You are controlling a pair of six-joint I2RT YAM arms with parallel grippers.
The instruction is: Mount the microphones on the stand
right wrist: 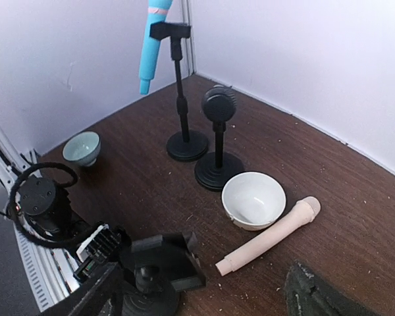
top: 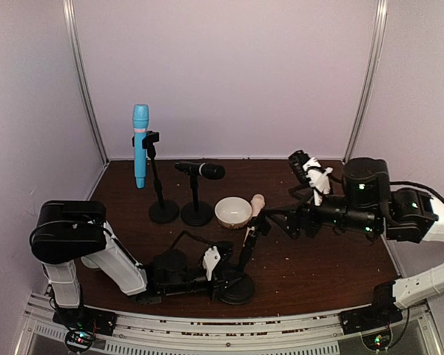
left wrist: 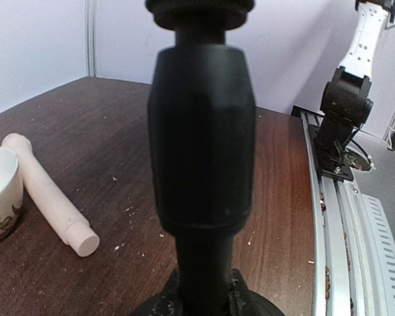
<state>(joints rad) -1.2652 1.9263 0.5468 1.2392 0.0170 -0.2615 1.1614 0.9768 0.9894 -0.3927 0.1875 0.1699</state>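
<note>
The light blue microphone point(top: 140, 145) point(right wrist: 151, 43) hangs clipped in the tall stand point(top: 157, 181) at the back left. The black microphone point(top: 202, 170) point(right wrist: 219, 104) sits on the short stand point(top: 197, 210). The cream-pink microphone point(right wrist: 270, 236) point(left wrist: 47, 195) point(top: 255, 208) lies flat on the table beside a white bowl point(right wrist: 253, 199). A third stand point(top: 239, 281) point(left wrist: 201, 145) rises near the front; its empty clip point(right wrist: 170, 260) faces up. My left gripper point(top: 216, 272) point(left wrist: 204, 299) is shut on this stand's pole, just above its base. My right gripper point(top: 275, 220) point(right wrist: 204, 304) hovers open above the clip, holding nothing.
A pale teal bowl point(right wrist: 81, 147) sits at the table's left side near the left arm's base. The white bowl point(top: 233, 211) stands between the short stand and the cream-pink microphone. Side walls and a metal rail point(left wrist: 329, 217) along the front edge bound the table.
</note>
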